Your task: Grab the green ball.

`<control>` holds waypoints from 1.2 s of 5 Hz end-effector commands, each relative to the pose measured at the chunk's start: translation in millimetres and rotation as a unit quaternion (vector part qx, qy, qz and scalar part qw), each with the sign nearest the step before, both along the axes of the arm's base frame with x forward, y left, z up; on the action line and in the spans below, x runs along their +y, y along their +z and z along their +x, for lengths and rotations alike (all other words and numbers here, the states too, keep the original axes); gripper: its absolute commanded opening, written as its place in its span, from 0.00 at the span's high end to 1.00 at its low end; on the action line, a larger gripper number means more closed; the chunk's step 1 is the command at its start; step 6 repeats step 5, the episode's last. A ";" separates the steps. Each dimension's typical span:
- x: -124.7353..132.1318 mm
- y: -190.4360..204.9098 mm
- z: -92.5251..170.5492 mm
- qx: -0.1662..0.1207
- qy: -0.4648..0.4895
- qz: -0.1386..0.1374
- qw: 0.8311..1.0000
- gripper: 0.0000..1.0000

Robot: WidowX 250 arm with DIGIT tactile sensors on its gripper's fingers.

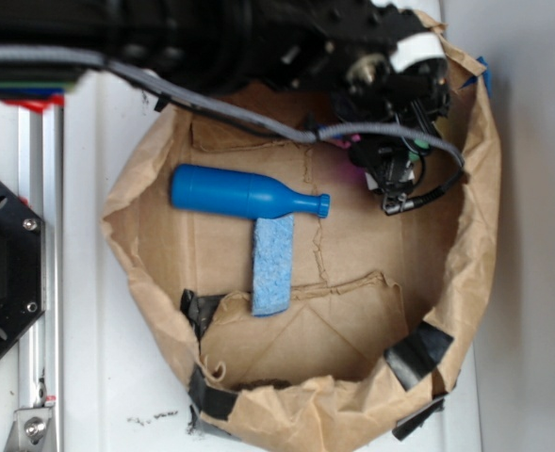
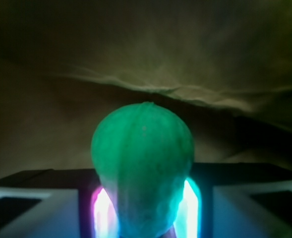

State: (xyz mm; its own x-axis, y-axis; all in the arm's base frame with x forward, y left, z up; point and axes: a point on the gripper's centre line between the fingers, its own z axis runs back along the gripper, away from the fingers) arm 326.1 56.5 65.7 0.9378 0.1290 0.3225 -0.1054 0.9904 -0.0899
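While the arm hangs over the paper bag: here is the scene, line by line.
Fingers [image 2: 144,210]: clamped on the green ball [image 2: 142,163], one glowing pad [image 2: 190,210] pressed to each flank, seen from the wrist.
Ball position: wedged right between the pads, its rounded top poking forward of them, with dim crumpled paper beyond.
Around the fingers: blue bottle [image 1: 244,193] lies on its side well apart from them, neck pointing their way; blue sponge [image 1: 273,266] sits just under the bottle's neck, touching or nearly so.
Container: brown paper bag [image 1: 475,226] rolled open like a bowl, black tape [image 1: 418,353] patching its rim, all resting on a white surface [image 1: 531,282].
In the way: arm and grey cable [image 1: 230,111] cover the bag's upper part.
Exterior view only: bottle, sponge, bag outline; the ball is hidden under the arm here.
Wrist view only: ball and grip.
Textures: ball smooth, mint-green, faint curved seam; sponge rough and rectangular; bottle glossy plastic; bag creased and torn.
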 end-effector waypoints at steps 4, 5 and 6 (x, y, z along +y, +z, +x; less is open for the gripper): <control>-32.0 99.0 -79.1 0.085 -0.034 -0.015 0.996 1.00; -33.7 97.5 -77.7 0.079 -0.037 -0.008 0.996 1.00; -33.7 97.5 -77.7 0.079 -0.037 -0.008 0.996 1.00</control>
